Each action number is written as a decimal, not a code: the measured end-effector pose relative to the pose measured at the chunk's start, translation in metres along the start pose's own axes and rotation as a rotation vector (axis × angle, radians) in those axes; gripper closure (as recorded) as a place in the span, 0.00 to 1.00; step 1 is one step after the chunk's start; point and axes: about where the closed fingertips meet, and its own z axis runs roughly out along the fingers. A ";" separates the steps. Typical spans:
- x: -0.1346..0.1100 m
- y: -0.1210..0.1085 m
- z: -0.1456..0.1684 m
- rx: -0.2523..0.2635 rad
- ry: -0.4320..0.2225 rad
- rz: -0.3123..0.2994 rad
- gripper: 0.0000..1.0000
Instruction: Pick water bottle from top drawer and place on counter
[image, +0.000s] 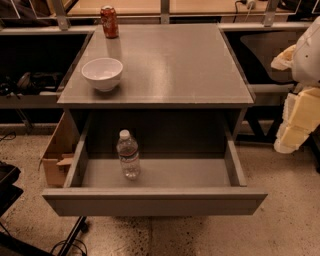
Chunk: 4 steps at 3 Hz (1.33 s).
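Water bottle (128, 155) stands upright on the floor of the open top drawer (155, 202), left of the middle and clear of all four walls, with its white cap rising to about the level of the drawer's rim. It is a small clear plastic bottle with a pale label band, so it is probably light and thin-walled; how full it is cannot be made out. A hard squeeze would likely dent it, and the smooth plastic may slip or twist in a loose hold. Because it is narrow and tall, a sideways nudge could tip it over. The label band or just above it looks like the best place to grip, where the body is straight and wide, rather than the tapering neck.

The gripper (295, 122) hangs at the far right of the scene, outside the cabinet, beside the counter's right edge and well apart from the bottle. It is spread wide open, and it holds nothing visible.

Room inside the drawer is generous to the right of the bottle, tighter toward the left wall. The counter's (170, 65) near edge overhangs the far part of the drawer, so the lift should probably come up toward the near side before swinging over. On the counter, a white bowl (102, 73) sits near the left front corner and a red soda can (109, 22) at the far left; the middle and right offer wide bare surface for setting down.
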 end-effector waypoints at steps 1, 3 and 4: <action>0.000 0.000 0.000 0.000 0.000 0.000 0.00; -0.030 0.007 0.084 -0.062 -0.303 -0.014 0.00; -0.080 0.001 0.128 -0.073 -0.538 -0.063 0.00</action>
